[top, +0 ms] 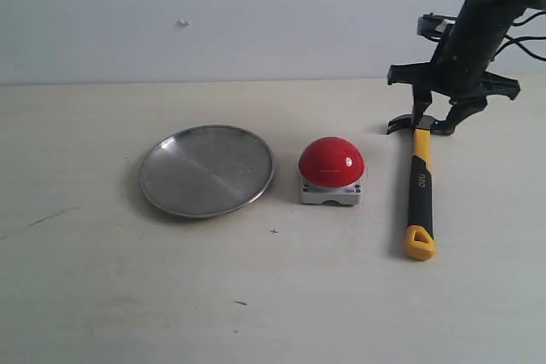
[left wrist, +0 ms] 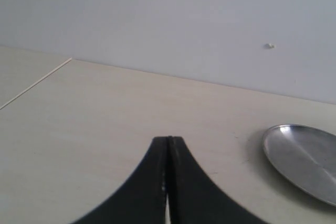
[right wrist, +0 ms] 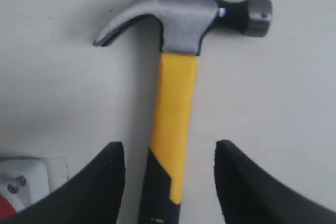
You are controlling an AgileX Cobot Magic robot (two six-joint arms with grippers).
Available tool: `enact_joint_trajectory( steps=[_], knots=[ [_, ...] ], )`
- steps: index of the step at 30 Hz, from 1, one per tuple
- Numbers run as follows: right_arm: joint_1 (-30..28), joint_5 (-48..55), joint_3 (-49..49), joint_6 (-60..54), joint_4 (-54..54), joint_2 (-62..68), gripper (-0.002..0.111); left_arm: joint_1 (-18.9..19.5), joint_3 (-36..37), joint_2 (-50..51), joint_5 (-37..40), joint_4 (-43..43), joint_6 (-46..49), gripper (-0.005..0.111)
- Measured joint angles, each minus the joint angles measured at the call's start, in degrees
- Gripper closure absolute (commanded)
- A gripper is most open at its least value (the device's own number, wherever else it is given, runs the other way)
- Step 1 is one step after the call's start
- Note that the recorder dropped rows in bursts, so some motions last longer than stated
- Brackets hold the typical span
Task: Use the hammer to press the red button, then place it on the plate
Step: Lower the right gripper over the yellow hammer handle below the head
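Two arms, one job in hand: the right tool hangs over the hammer, its fingers spread wide apart on either side of the yellow handle just below the dark head, gripping nothing yet. The left tool waits well off to the side with its fingers pressed together and empty.

The hammer lies flat on the tabletop, head toward the back wall, looped yellow end toward the front. It rests just beside the red button, with the plate on the button's far side.

The risk from here looks to be the grip point. Closing this near the head would leave most of the handle hanging free, and it could pivot or sag in the fingers, spoiling the aim at the dome. A finger also stands near the button's grey base, so an off-centre squeeze or a careless lift might nudge it. The handle may overhang the plate's rim and tip out.

Small pale lettering runs along the black grip, too small to read; no brand shows.
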Motion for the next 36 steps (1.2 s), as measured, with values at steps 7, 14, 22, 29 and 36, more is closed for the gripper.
enact_joint_trajectory(
  steps=[7,14,22,29,36],
  knots=[
    [0.4,4.1,-7.9,5.2,-0.3,7.2,0.054,0.0,0.0,0.0,0.0,0.0,0.0,0.107],
    [0.4,4.0,-8.9,9.8,-2.2,9.7,0.054,0.0,0.0,0.0,0.0,0.0,0.0,0.107],
    [0.4,0.3,-9.2,11.7,-3.1,9.9,0.054,0.0,0.0,0.0,0.0,0.0,0.0,0.107],
    [0.4,0.2,-9.2,11.7,-3.1,9.9,0.054,0.0,0.0,0.0,0.0,0.0,0.0,0.107],
    [0.4,0.2,-9.2,11.7,-3.1,9.9,0.054,0.0,0.0,0.0,0.0,0.0,0.0,0.107]
  ],
)
